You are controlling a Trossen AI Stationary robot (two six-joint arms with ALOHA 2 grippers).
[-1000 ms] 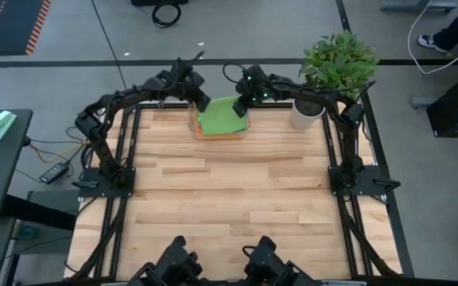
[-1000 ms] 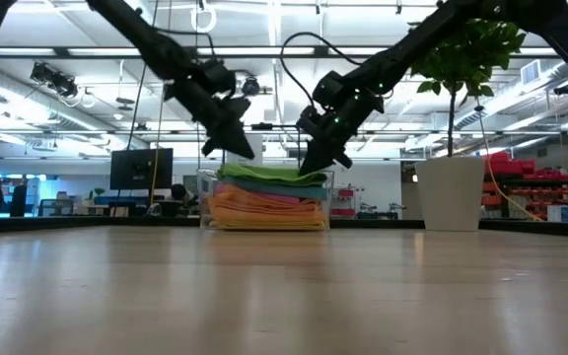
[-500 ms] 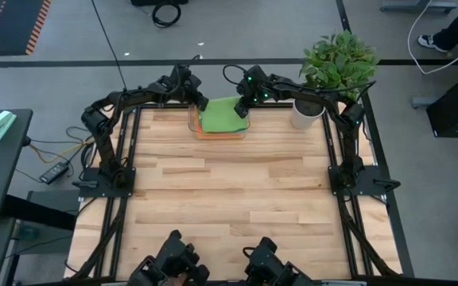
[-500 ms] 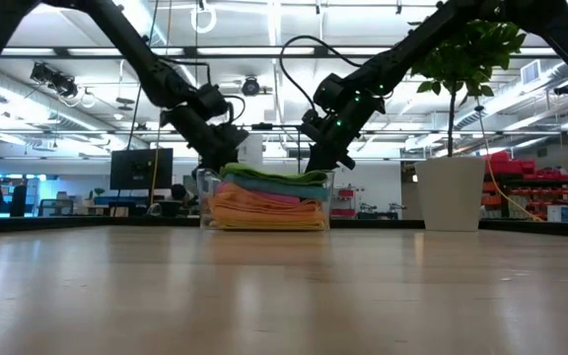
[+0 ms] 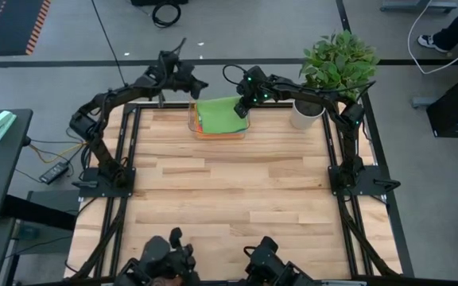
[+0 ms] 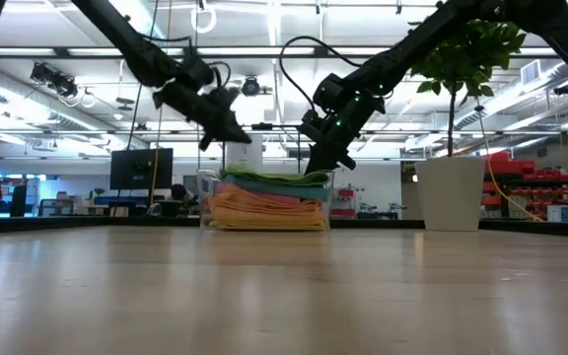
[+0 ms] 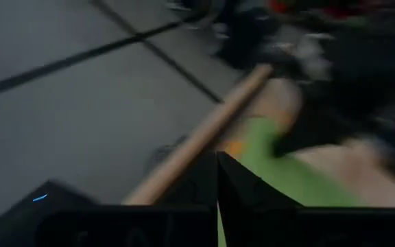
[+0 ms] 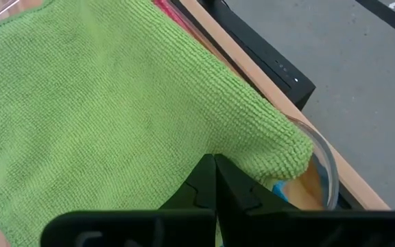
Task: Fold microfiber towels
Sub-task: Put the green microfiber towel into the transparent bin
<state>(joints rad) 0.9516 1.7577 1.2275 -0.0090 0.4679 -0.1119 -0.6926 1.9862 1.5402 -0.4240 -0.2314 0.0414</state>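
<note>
Green towel (image 5: 221,116) under closed right tool (image 5: 242,110), left tool (image 5: 196,85) above.

The left gripper (image 5: 200,84), fingers closed, has lifted off the green towel (image 5: 221,116) toward 11 o'clock.

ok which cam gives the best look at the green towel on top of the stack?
Right wrist view: the green towel fills the frame, weave and corner clear, with the right gripper shut at its edge. High view shows it small on the stack in the tray. Low view shows only its edge. Left wrist view gives a blurred green patch.
</note>
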